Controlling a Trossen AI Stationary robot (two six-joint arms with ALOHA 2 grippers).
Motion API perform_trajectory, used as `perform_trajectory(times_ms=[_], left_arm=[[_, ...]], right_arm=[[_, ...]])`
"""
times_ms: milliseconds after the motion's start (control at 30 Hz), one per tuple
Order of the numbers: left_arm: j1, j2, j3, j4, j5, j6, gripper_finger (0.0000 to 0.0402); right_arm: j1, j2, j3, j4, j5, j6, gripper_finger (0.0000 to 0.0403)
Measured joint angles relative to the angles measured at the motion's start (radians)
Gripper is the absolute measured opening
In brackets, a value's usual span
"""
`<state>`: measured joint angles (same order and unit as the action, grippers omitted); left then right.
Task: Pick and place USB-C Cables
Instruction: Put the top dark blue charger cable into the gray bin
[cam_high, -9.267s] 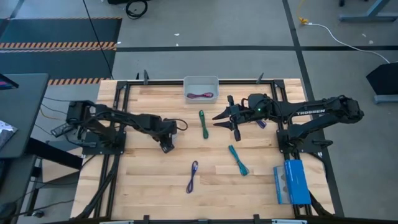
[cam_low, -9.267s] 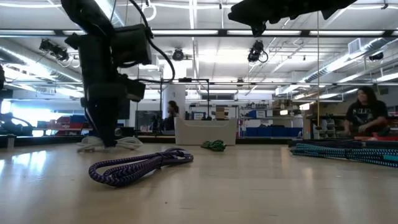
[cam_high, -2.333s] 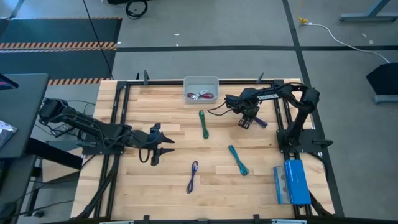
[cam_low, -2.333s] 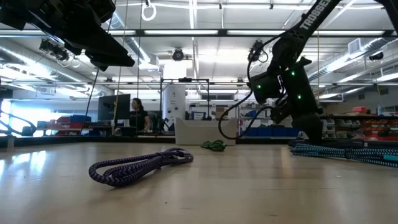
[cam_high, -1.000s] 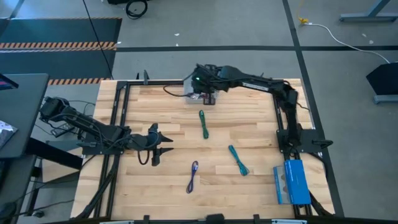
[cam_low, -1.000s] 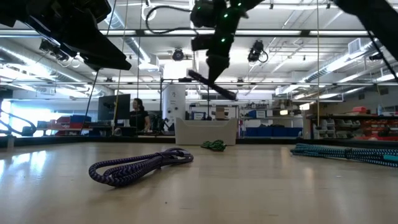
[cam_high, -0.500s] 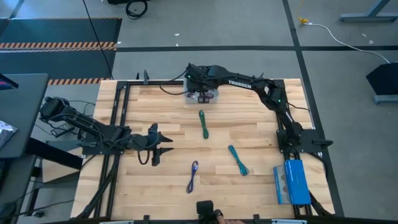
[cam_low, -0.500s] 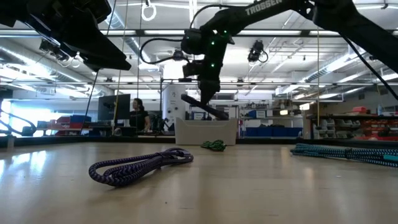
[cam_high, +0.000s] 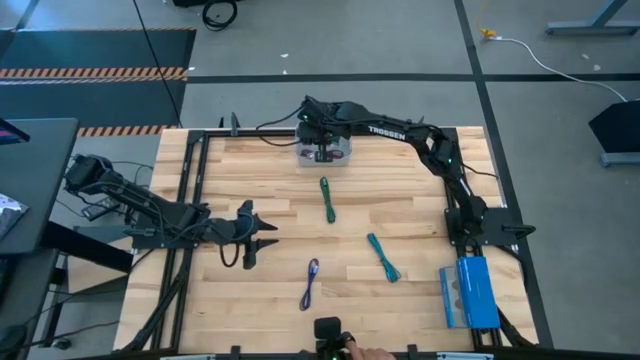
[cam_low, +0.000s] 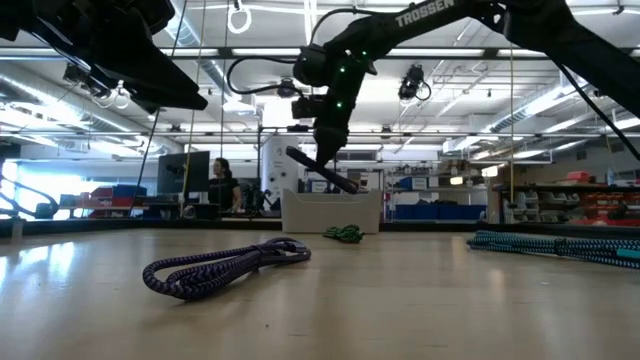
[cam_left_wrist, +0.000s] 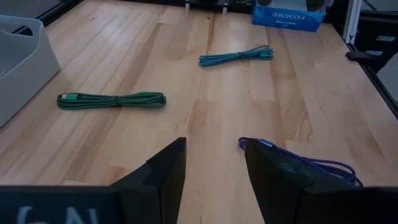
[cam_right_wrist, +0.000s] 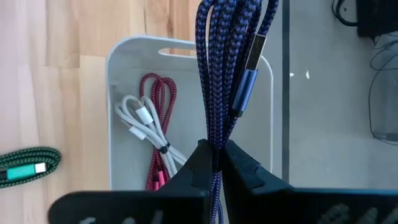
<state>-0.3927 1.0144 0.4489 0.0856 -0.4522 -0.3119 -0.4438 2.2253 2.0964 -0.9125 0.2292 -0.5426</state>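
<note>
Blue-purple cable (cam_right_wrist: 230, 74) hangs pinched in your right gripper (cam_right_wrist: 213, 163) over the white bin (cam_right_wrist: 186, 50), which holds two cables, red (cam_right_wrist: 163, 102) and white (cam_right_wrist: 144, 127), while three more lie on the table and your left gripper (cam_left_wrist: 211, 165) waits open.

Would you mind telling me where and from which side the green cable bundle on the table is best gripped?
Grip the green cable at its middle, coming straight down from above with the fingers closing across its narrow width. It lies flat and straight on the bare wooden table, folded into a long thin bundle pointing toward the grey bin, so the middle looks likeliest to gather all strands and lift evenly.
</note>
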Motion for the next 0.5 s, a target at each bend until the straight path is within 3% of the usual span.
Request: perform_trajectory(times_ms=[500], left_arm=[[0.0,0.0,0.0,0.0,0.0,-0.013,0.0172]], right_arm=[[-0.004,0.0,0.0,-0.001,-0.016,0.008,0.0019]])
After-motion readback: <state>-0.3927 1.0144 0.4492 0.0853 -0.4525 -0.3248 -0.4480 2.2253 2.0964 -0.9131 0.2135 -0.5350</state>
